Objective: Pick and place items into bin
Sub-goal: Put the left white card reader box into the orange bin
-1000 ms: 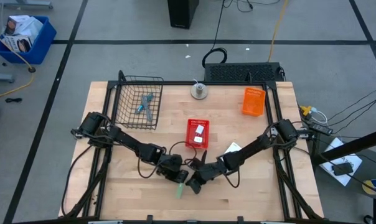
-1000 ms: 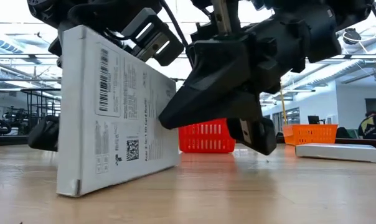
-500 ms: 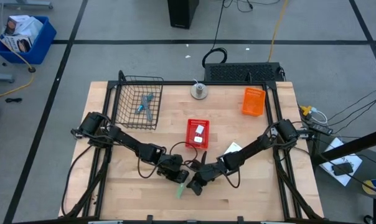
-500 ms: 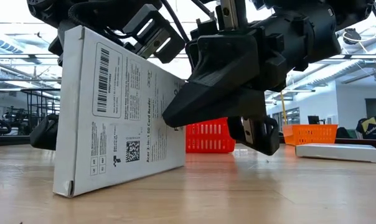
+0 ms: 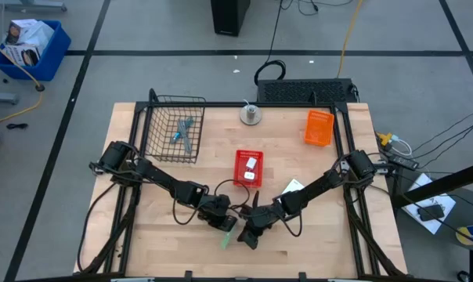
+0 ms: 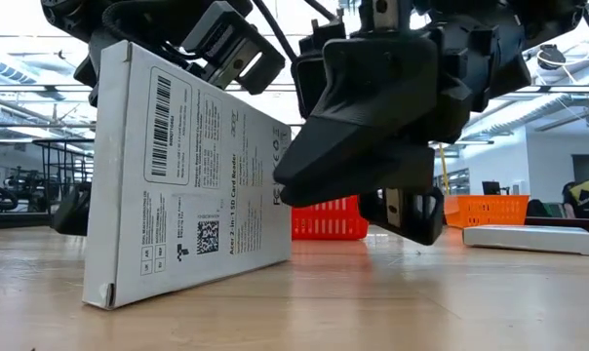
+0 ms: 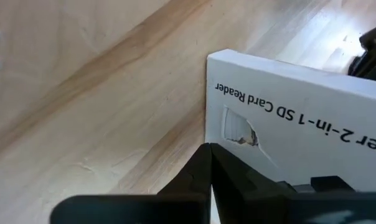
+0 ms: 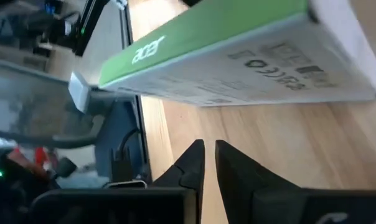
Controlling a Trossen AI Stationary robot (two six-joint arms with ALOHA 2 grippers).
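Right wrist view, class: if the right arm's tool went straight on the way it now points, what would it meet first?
Most likely the white and green card-reader box: it fills the view just ahead of the right tool, whose fingers look shut. How far off it stands is unclear.

Your table sits in an open, bright workshop hall.

You see a grey floor (image 5: 393, 47) marked with dark tape lines (image 5: 88, 66) around the wooden table (image 5: 315, 243). A blue bin (image 5: 52, 47) stands on the floor off one far corner, a dark box (image 5: 225, 16) beyond the far edge. A yellow cable (image 5: 348, 31) and black cables (image 5: 277, 31) trail across the floor. From table height, you look into a hall with ceiling beams (image 6: 12, 73) and bright light.
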